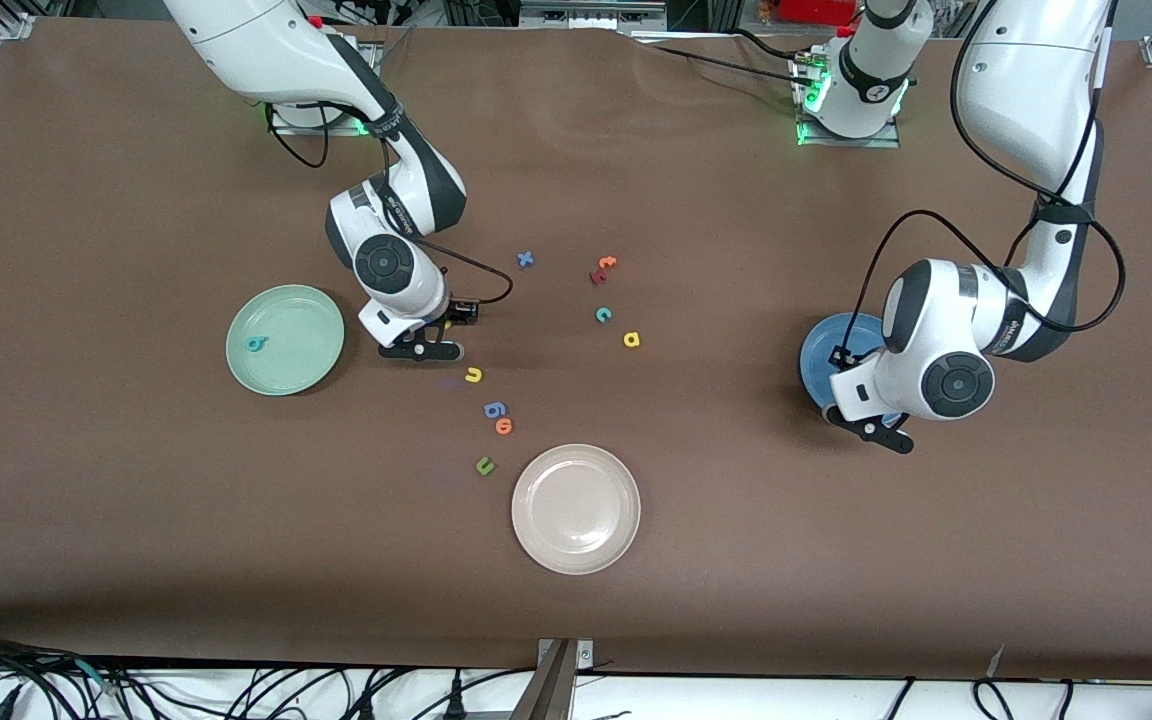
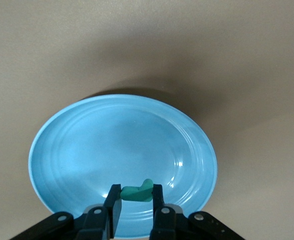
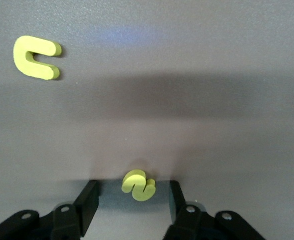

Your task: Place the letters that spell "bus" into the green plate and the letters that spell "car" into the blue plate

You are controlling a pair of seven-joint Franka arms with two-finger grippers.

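Observation:
My left gripper (image 1: 881, 432) hangs over the blue plate (image 1: 821, 345). It is shut on the teal "r" (image 2: 136, 193), with the blue plate (image 2: 86, 150) below it. My right gripper (image 1: 423, 350) is down at the table beside the green plate (image 1: 236, 330). It is open, with the yellow "s" (image 3: 138, 185) lying between its fingers and a gap on each side. The teal "b" (image 1: 255, 343) lies in the green plate. The yellow "u" (image 1: 474, 375) lies close by on the table. The teal "c" (image 1: 603, 314) and yellow "a" (image 1: 632, 340) lie mid-table.
A beige plate (image 1: 526, 500) sits nearest the front camera. A blue "g" (image 1: 495, 409), an orange letter (image 1: 505, 426) and a green "u" (image 1: 485, 465) lie between it and the yellow "u". A blue "x" (image 1: 525, 259), an orange "t" (image 1: 607, 263) and a dark red letter (image 1: 597, 275) lie farther back.

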